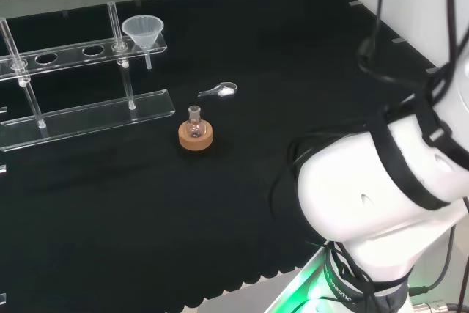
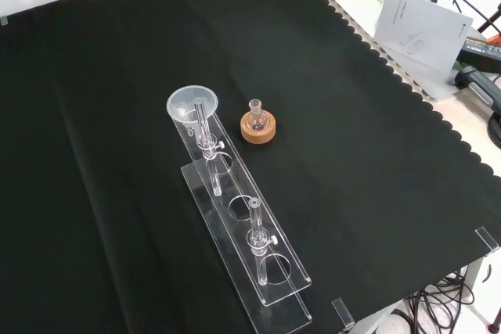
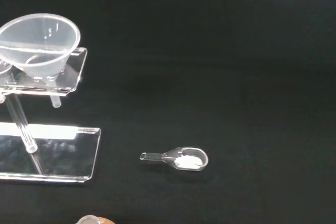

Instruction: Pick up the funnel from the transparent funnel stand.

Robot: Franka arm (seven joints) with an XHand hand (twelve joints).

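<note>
Hand state impossible to tell; funnel point(image 1: 142, 31) seated in the end hole of the transparent funnel stand point(image 1: 88, 111), likely light, slippery, thin-walled, best pinched at the cone's rim.

Open cloth lies between me & the funnel stand point(image 1: 88, 53); flask on cork ring point(image 1: 195, 135) and small scoop point(image 1: 220, 91) sit near its end.

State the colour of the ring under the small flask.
Cork brown ring, clearest in the front view.
</note>
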